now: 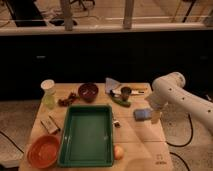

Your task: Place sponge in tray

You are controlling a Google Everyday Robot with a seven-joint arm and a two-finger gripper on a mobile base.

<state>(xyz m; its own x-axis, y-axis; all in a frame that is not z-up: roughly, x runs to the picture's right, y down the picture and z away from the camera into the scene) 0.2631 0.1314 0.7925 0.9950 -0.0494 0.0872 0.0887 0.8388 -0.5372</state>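
The blue-grey sponge point(142, 114) lies on the wooden table to the right of the tray. The dark green tray point(87, 134) sits in the front middle of the table and holds nothing. My gripper point(155, 117) hangs from the white arm point(176, 95) that comes in from the right. It is well above the table near the sponge, not touching it.
An orange bowl point(44, 151) stands at the front left, a small orange fruit point(118, 151) by the tray's right front corner. Behind the tray are a dark bowl point(88, 91), a pale cup point(48, 93), a green item point(120, 101) and a dark cup point(126, 91).
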